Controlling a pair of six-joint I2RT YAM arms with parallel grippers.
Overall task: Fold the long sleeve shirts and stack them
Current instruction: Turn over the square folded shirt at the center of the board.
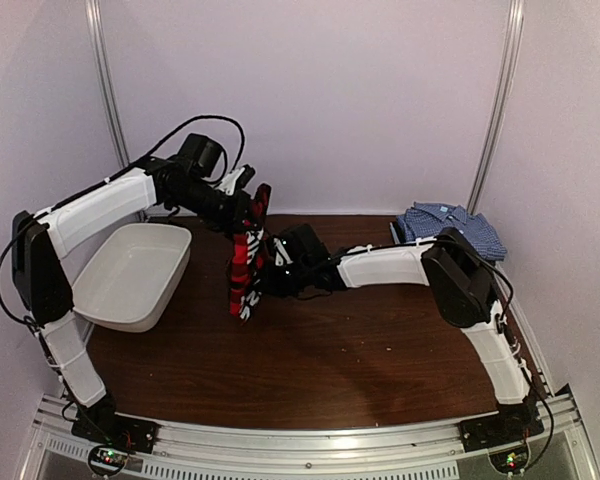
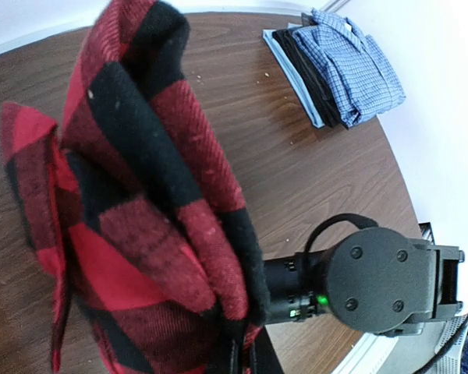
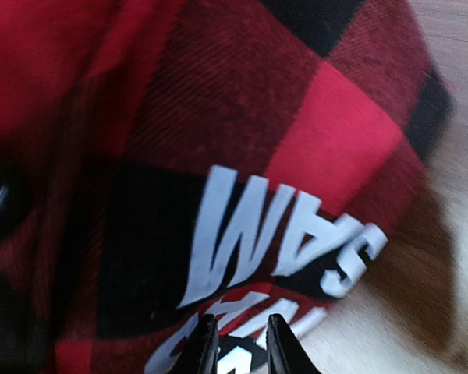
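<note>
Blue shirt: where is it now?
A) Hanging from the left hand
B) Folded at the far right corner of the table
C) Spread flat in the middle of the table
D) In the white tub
B: the blue shirt lies folded at the far right corner of the table; the shirt that hangs in the air is the red shirt.

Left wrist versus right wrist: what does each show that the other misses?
Left wrist only: the folded blue check shirt at the table's far edge, and the right arm's wrist beside the hanging cloth. Right wrist only: white lettering reading SAM on the cloth, and the right gripper's fingers apart in front of it. Both: the red plaid shirt and the brown table.
</note>
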